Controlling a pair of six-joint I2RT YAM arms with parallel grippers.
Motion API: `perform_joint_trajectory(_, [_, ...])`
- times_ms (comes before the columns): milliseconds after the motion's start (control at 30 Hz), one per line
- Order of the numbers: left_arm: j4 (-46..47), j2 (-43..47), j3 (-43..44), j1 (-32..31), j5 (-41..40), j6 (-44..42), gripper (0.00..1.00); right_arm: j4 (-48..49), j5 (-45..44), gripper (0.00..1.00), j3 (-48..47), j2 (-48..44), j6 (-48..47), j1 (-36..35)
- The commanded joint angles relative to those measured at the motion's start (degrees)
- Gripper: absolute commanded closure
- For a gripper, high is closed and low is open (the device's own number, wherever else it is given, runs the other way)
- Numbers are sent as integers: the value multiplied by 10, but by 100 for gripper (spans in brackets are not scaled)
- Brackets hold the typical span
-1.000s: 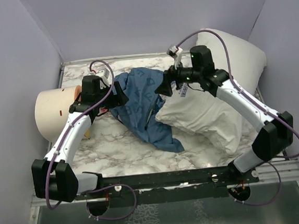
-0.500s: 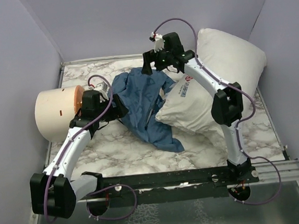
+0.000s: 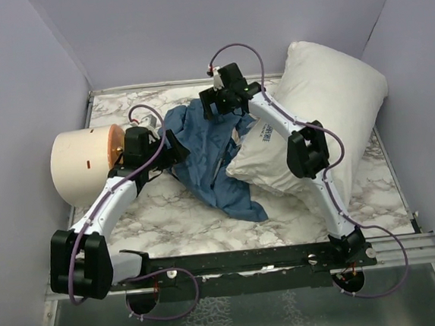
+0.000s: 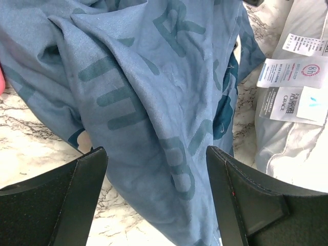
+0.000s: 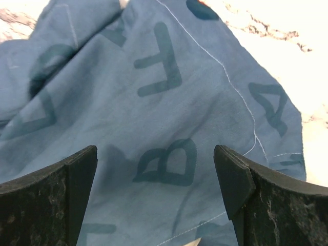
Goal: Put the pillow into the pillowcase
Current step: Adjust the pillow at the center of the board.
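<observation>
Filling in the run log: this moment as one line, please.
left pincer: open at pillowcase | right pincer: open at pillowcase | pillow: outside pillowcase | grasp: none yet

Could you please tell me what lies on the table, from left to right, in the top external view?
cream cylinder → blue pillowcase → white pillow

Scene is lit evenly and diffusely from above. Shadows are soft. The counter [image 5: 287, 31] is overexposed in the right wrist view.
</observation>
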State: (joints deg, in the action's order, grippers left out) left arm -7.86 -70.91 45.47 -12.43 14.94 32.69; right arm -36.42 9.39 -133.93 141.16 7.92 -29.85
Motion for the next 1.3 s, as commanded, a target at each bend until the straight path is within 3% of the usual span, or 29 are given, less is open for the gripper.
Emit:
perform_joint_trajectory(0, [46, -17, -14, 3, -5, 14, 20, -7, -48, 6, -8, 31, 1, -7])
perform_joint_trajectory(167, [81, -49, -23, 3, 21, 30, 23, 8, -45, 18, 4, 36, 6, -7])
perform_joint_trajectory(267, [92, -67, -25, 4, 32, 34, 29, 18, -35, 37, 9, 37, 8, -6])
perform_joint_trajectory(333, [96, -74, -24, 4, 34, 33, 35, 23, -28, 56, 11, 36, 9, -7])
perform_joint_trajectory(433, [94, -78, -20, 3, 34, 27, 49, 37, -11, 79, 26, 25, 9, -6])
perform_joint_trajectory(533, [87, -74, -11, 4, 36, 17, 73, 63, 9, 91, 56, 0, 8, -7])
perform_joint_trajectory(600, [77, -64, -3, 3, 44, 3, 96, 85, 32, 96, 79, -26, 7, -7])
perform_joint_trajectory(633, [73, -55, 1, 3, 50, -4, 100, 100, 44, 97, 93, -43, 7, -7])
perform_joint_trajectory(867, [36, 115, 18, 3, 39, -40, 100, 216, 134, 99, 184, -188, 22, -12])
perform_joint_trajectory(1033, [-36, 247, 52, 3, 17, -81, 100, 226, 177, 99, 159, -254, 28, -34])
perform_joint_trajectory(1267, [-90, 386, 108, 3, 74, -92, 100, 202, 195, 99, 79, -310, 8, -105])
